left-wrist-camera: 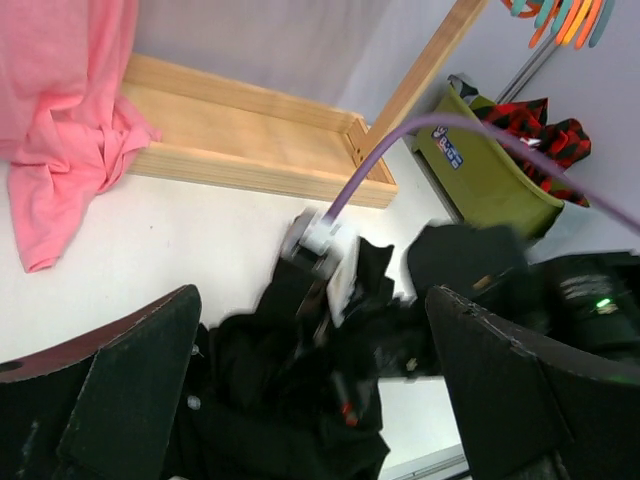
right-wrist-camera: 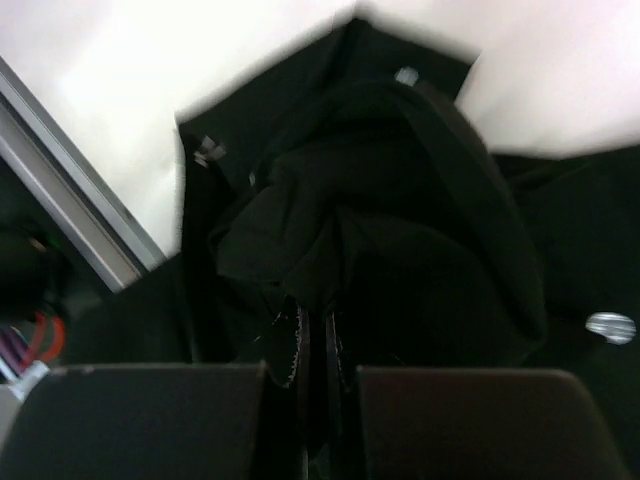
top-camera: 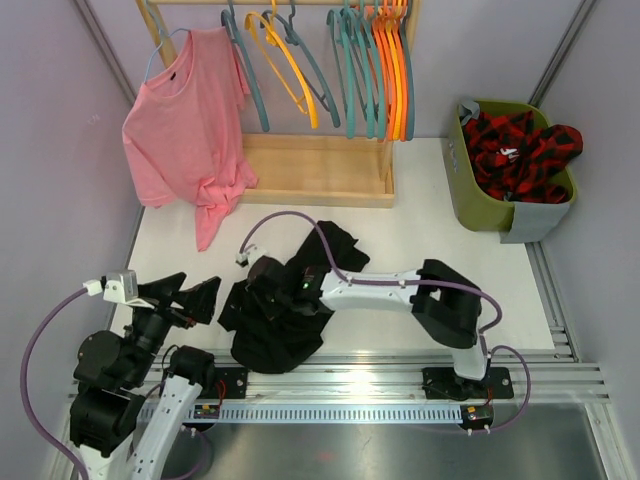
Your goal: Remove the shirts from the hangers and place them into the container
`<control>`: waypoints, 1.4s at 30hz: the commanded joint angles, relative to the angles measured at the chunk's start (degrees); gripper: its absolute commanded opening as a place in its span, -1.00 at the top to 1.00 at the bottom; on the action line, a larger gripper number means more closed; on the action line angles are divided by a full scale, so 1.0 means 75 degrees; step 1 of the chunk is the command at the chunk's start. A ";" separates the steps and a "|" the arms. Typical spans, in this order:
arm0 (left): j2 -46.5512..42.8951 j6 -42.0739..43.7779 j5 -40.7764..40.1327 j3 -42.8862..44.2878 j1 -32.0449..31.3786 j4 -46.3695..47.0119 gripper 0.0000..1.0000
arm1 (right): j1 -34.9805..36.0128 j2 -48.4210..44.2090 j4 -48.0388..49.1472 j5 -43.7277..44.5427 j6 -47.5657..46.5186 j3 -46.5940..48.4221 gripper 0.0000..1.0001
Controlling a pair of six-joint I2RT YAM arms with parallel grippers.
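A plain black shirt (top-camera: 282, 335) lies crumpled on the white table near the front edge. My right gripper (top-camera: 264, 288) is shut on a fold of it, and the right wrist view shows the black cloth (right-wrist-camera: 400, 230) pinched between the closed fingers (right-wrist-camera: 318, 320). To the left of the heap my left gripper (top-camera: 203, 300) stands wide open and holds nothing; its view looks over the black shirt (left-wrist-camera: 290, 410). A pink shirt (top-camera: 185, 130) hangs on a hanger at the rack's left end. Bare teal, yellow and orange hangers (top-camera: 370, 70) fill the rail. The olive container (top-camera: 468, 190) holds a red-and-black plaid shirt (top-camera: 520, 150).
The wooden rack base (top-camera: 320, 170) stands across the back of the table. A grey flat piece sits at the container's near corner. A purple cable (top-camera: 300, 222) loops above the right wrist. Metal rails (top-camera: 400, 375) run along the front edge.
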 commanded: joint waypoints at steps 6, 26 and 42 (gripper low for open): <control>-0.0190 0.0230 -0.0451 0.0199 -0.0086 -0.0062 -0.98 | 0.0882 0.1118 -0.0931 -0.1330 0.0485 0.0322 0.34; -0.0096 0.0195 -0.0334 0.0082 -0.0110 0.0044 -0.98 | 0.1363 0.3028 -0.3217 0.0693 0.1127 0.0664 -0.99; -0.0225 -0.0110 0.0006 -0.0469 -0.0110 0.0279 -0.98 | 0.0203 0.4411 -0.2372 0.1268 0.2231 -0.0040 0.13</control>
